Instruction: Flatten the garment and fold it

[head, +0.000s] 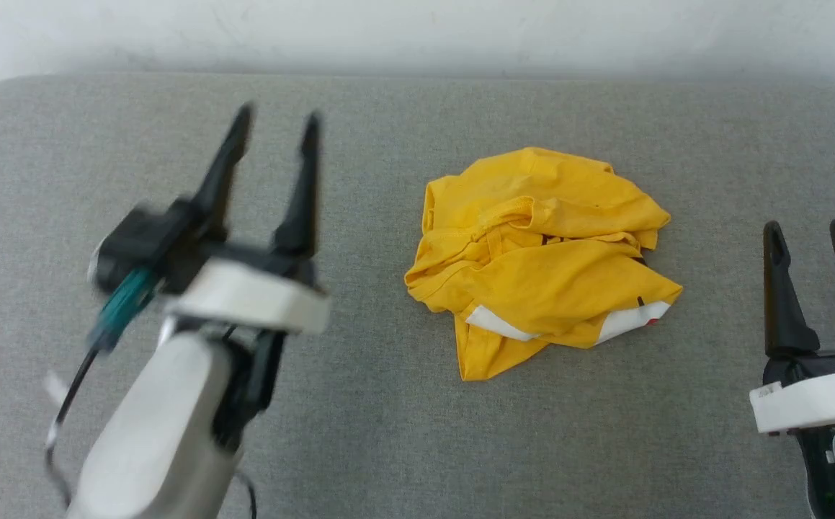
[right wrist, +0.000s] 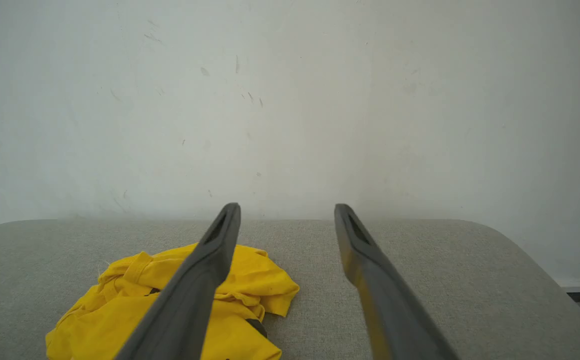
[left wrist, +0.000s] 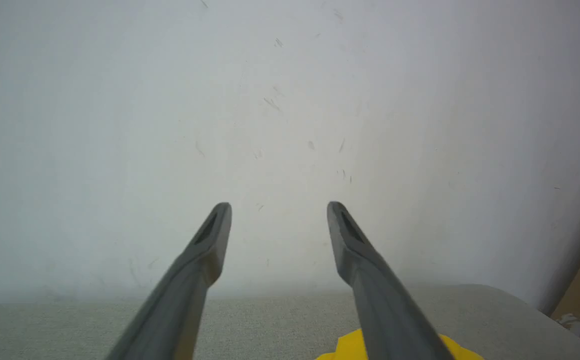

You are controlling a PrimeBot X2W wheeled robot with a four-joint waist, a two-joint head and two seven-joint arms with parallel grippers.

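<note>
The left tool (head: 278,115) is seen spread wide open, nothing caught between its fingers, held over the left part of the counter (head: 388,447) and a bit motion-blurred. The right tool (head: 806,227) is spread open too and empty, held up at the right edge. Between them, touched by neither, the garment (head: 539,267) is bunched in a crumpled yellow heap on the grey fabric counter, with bits of white print shown along its near edge.
</note>
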